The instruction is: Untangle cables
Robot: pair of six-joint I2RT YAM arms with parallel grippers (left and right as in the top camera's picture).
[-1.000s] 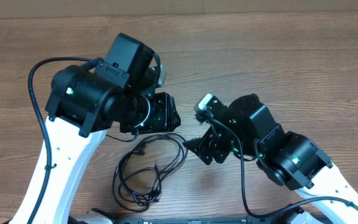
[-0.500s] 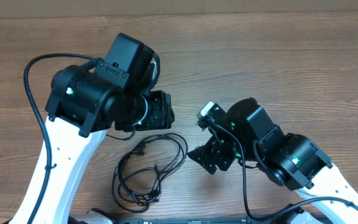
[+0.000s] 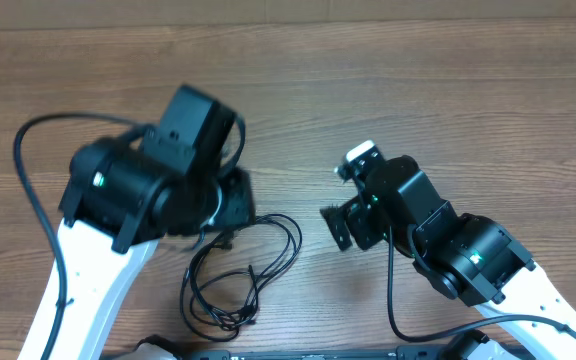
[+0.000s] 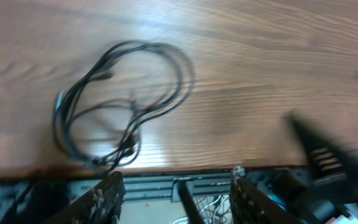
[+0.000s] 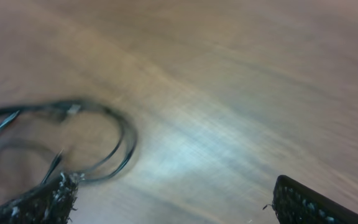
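- Overhead, the left arm fills the left half of the frame, its black wrist blurred above the wooden bench.
- Its left fingers rise from the bottom edge of the left wrist view. They are spread apart and released, with nothing between them.
- Just right of that arm, low in the centre of the overhead frame, the cables lie on the bench as one loose black tangle of overlapping loops. No fingers touch them.
- From the left wrist the same tangle shows in the upper left, apart from the fingers below it.
- Right of the tangle, the right fingers sit near it but apart.
- In the right wrist view they stand at the two bottom corners, spread wide and grasping nothing, with the cables at the left of the frame.
- The right arm runs down to the lower right corner.
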